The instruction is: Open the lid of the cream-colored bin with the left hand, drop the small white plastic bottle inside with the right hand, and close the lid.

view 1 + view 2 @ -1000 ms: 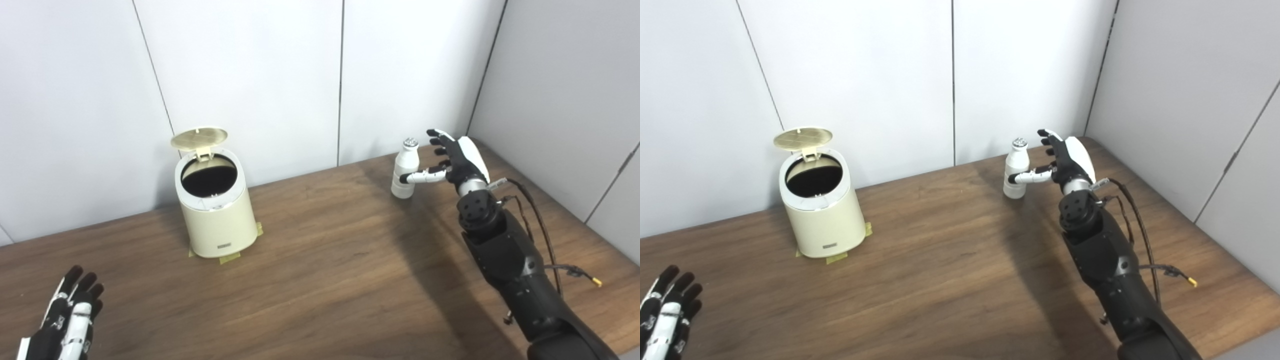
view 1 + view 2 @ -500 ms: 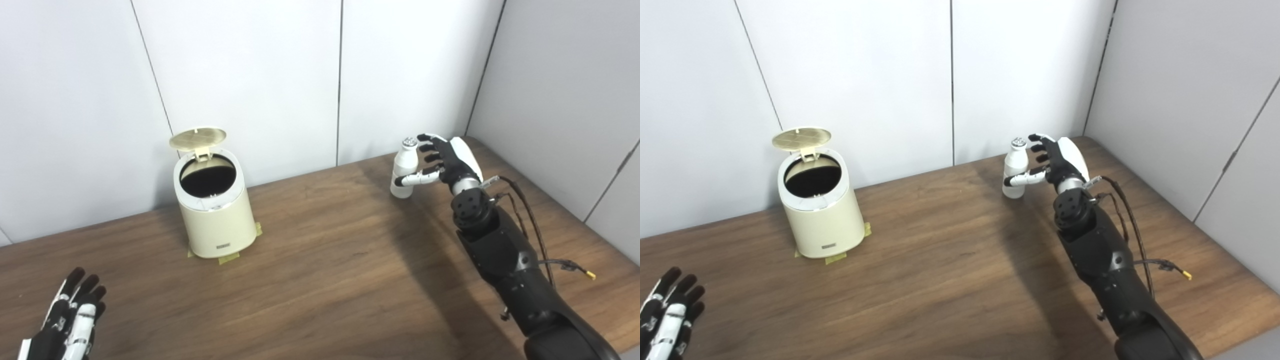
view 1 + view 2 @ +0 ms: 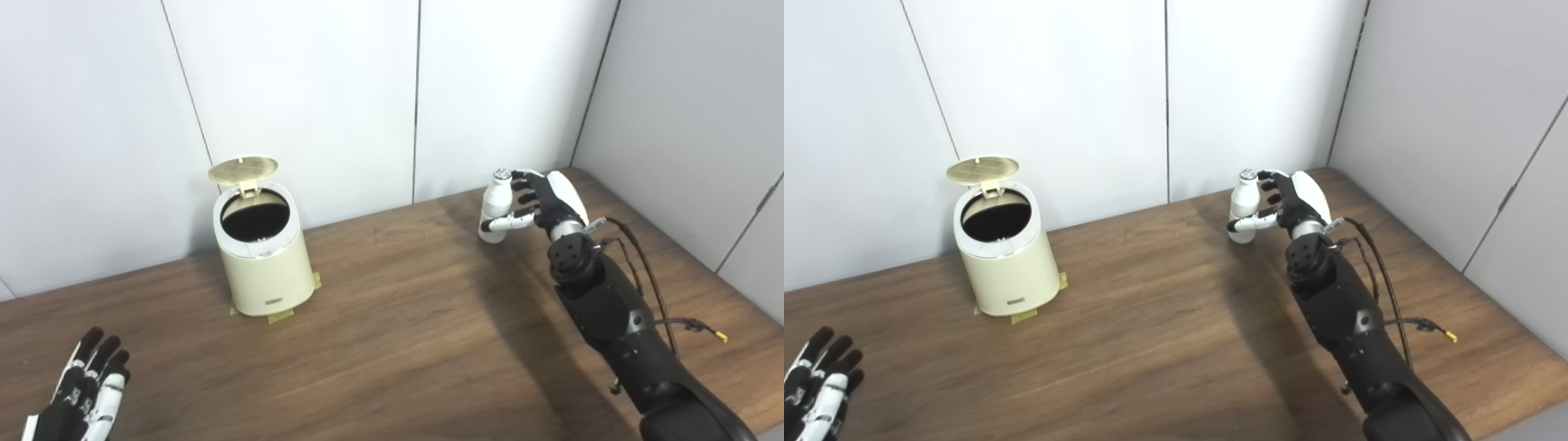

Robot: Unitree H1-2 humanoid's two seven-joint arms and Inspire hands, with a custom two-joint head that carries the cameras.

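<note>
Compared with a second ago, the right hand (image 3: 548, 199) is seen closer to the bottle (image 3: 495, 205): its fingers (image 3: 525, 182), then spread clear of the cap, are now curled against the bottle's upper part, and the thumb (image 3: 503, 223) is laid across the lower body from the front. The bottle itself is found at the same spot on the table (image 3: 398, 318), upright near the back wall, so it is enclosed by the hand but is not seen lifted; whether the grasp is fully tightened cannot be told. The bottle sits just to the left of the palm, between fingers and thumb, with its silver cap touched or nearly touched by the topmost fingertip.

The bin (image 3: 260, 251) is unchanged, well apart to the left of the bottle, with its lid (image 3: 242, 169) raised at the back and the dark interior exposed. The left hand (image 3: 82, 395) is kept low at the near left corner, fingers extended and apart, with nothing held; it has shifted only slightly.
</note>
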